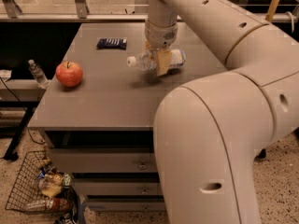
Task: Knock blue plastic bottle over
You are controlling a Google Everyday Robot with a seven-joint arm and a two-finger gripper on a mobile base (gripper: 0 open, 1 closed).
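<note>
Nearest, the robot's pale arm [210, 139] fills the right side. At lower left a wire basket [21, 185] of packets sits on the floor beside the grey table [103, 101]. On the table's left stands an apple [69, 73]; a small bottle [36, 73] stands off its left edge. Farther back, the gripper [161, 64] points down mid-table, pinching the blue plastic bottle [145, 60], which lies sideways, cap to the left, its shadow below. A dark packet [111, 43] lies beyond.
</note>
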